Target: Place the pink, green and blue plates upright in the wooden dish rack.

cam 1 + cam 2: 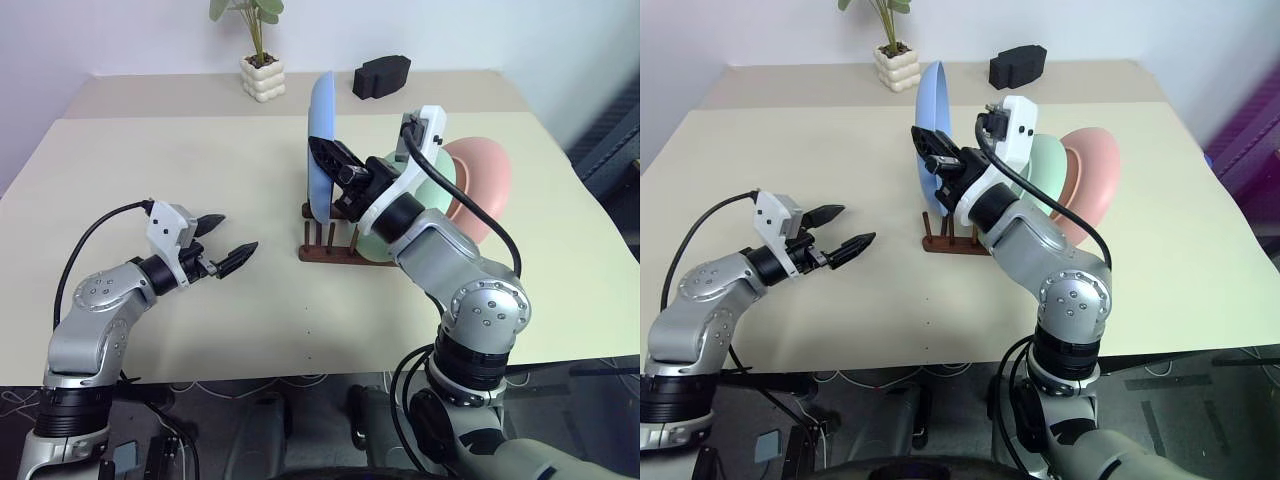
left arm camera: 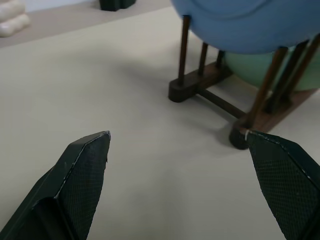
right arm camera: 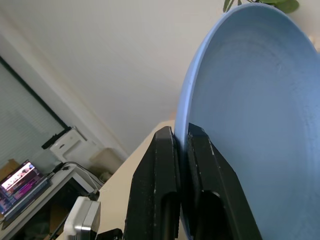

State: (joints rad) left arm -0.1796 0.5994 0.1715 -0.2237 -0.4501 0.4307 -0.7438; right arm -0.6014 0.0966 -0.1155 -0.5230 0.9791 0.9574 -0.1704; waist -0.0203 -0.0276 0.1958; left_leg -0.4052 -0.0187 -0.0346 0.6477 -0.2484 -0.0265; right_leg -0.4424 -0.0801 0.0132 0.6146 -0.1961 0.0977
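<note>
Your right end effector (image 1: 322, 152) pinches the smooth round blue plate's (image 1: 321, 140) rim, upright just above the dark peg-lined wooden rack (image 1: 330, 246); your left end effector (image 1: 226, 242) gapes wide at nine o'clock.

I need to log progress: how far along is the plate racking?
Nearly done. The pink plate and green plate already stand upright in the wooden dish rack. The blue plate is upright just above the rack's left end, its rim pinched by the right gripper. Left: seating and releasing it. The left gripper hangs open, empty.

bright even daylight, soft faint shadows (no glare), close tool fingers (image 2: 82, 180) slightly blurred
</note>
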